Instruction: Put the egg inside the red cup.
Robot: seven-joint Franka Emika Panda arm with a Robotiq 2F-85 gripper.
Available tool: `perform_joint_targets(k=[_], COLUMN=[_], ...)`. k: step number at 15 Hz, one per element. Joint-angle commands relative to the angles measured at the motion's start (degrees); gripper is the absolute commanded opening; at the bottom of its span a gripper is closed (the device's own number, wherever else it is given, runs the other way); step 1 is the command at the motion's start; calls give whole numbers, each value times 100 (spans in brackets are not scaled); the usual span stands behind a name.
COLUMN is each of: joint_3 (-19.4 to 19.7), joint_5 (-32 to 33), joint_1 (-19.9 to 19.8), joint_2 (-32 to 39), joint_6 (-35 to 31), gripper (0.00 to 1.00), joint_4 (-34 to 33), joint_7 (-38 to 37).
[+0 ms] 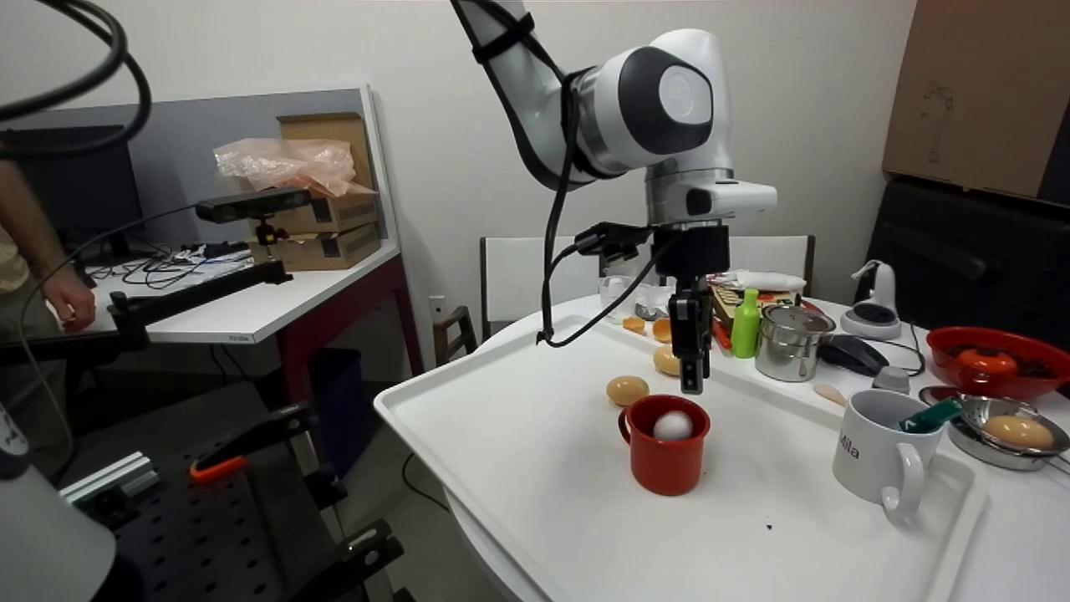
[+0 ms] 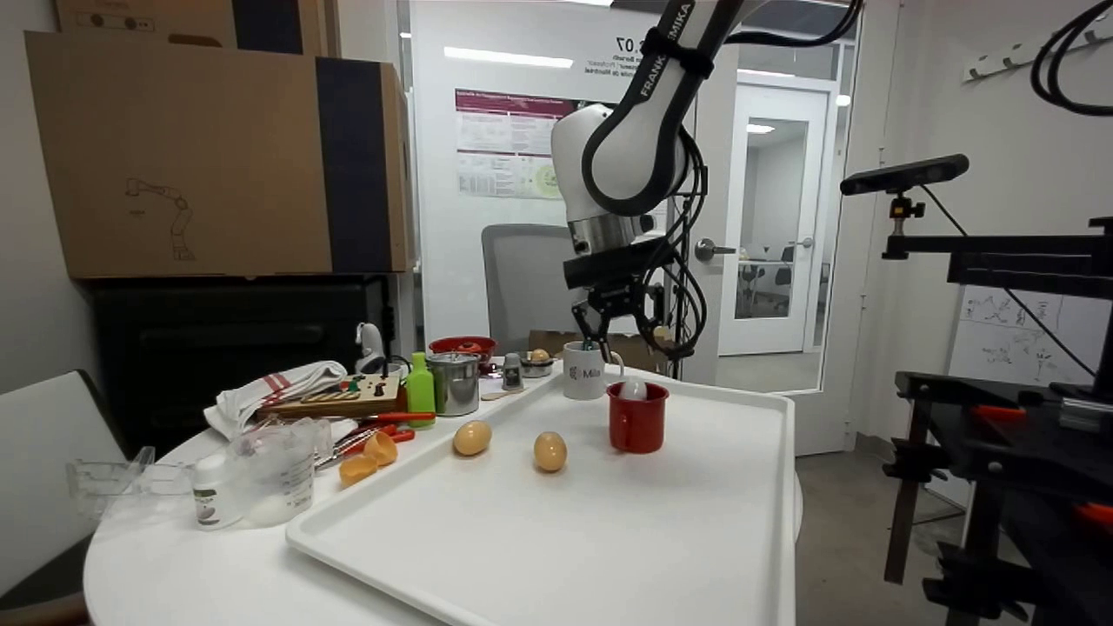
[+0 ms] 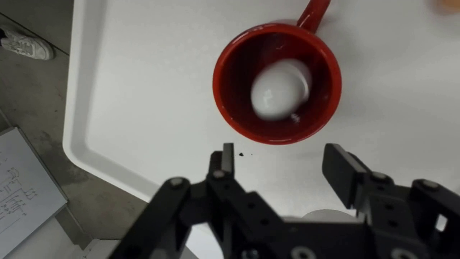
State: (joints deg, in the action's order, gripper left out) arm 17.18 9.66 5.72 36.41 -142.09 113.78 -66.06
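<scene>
The red cup (image 1: 666, 460) stands upright on the white tray, with a small handle; it also shows in an exterior view (image 2: 636, 424). A white egg (image 3: 278, 91) is within the cup's mouth in the wrist view, slightly blurred. In both exterior views the egg (image 1: 673, 426) shows near the rim, and its top (image 2: 634, 389) stands a little above it. My gripper (image 3: 277, 153) is open with nothing between its fingers. It hangs above the cup, pointing down, apart from the egg in an exterior view (image 1: 692, 380).
Two brown eggs (image 1: 627, 390) (image 1: 666, 360) lie on the white tray (image 2: 556, 539) near the cup. A white mug (image 1: 865, 468) with a green thing in it stands on the tray. Beyond the tray edge are a green bottle (image 1: 746, 324), metal pot (image 1: 790, 351) and red bowl (image 1: 995, 380).
</scene>
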Motion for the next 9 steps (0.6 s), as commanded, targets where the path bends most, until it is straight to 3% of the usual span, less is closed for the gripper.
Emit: perform_joint_targets(k=[1,2,9], joint_3=[-41,-46,-171], joint_5=[163,192,134], joint_1=[129,175,237], joint_2=[56,58,74], joint_6=[-41,-68,-36], gripper=[96,100,100], joint_4=[-6,25,8], joint_7=[6,-17,3])
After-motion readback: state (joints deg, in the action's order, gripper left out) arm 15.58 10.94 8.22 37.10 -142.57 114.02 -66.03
